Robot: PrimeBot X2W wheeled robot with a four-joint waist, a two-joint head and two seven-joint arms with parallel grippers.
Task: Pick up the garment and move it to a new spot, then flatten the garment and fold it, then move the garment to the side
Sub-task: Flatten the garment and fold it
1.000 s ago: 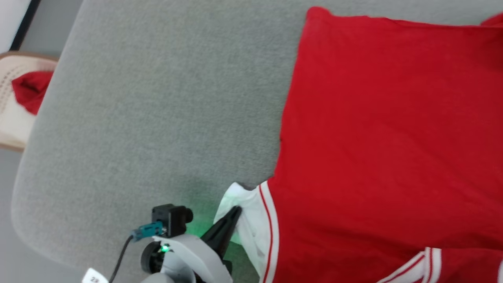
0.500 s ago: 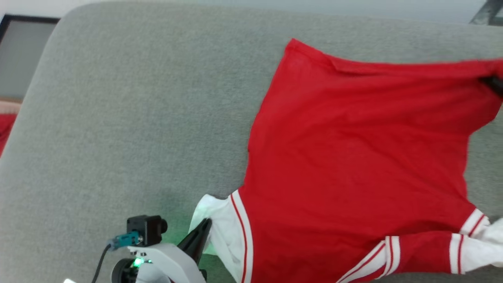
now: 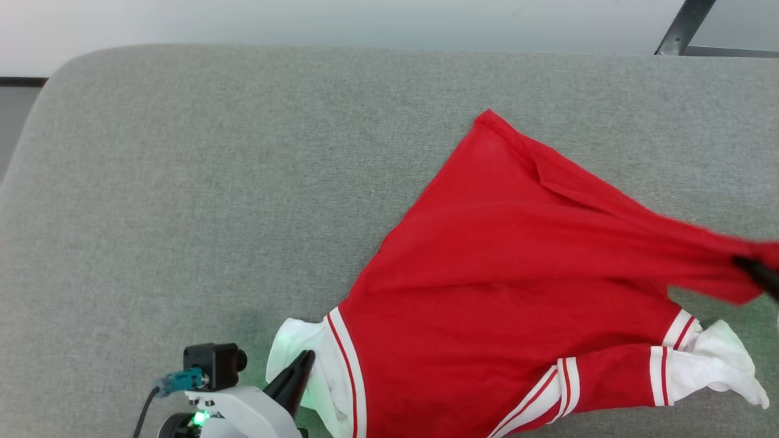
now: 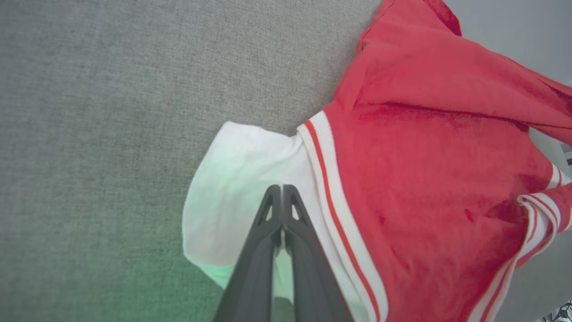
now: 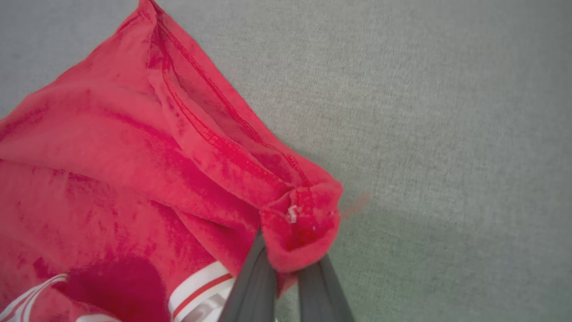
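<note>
One shirt (image 3: pixel 499 292) is lying on the grey cushion (image 3: pixel 213 182), its length running from the neck end near the robot to the hem pointing away, its two white sleeves spreading sideways. The left gripper (image 4: pixel 281 190) is hovering shut over the left sleeve. The right gripper (image 3: pixel 756 272) is clamping a bunched red hem corner.

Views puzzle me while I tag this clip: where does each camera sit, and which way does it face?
Head: on the head, facing forward and down at the shirt on the grey cushion; left tool lower left, right tool at the right edge.
Left wrist: on that wrist, looking along the shut left tool at the white sleeve.
Right wrist: on that wrist, looking along the right tool, shut on the red hem.
All three share shirt and cushion.
</note>
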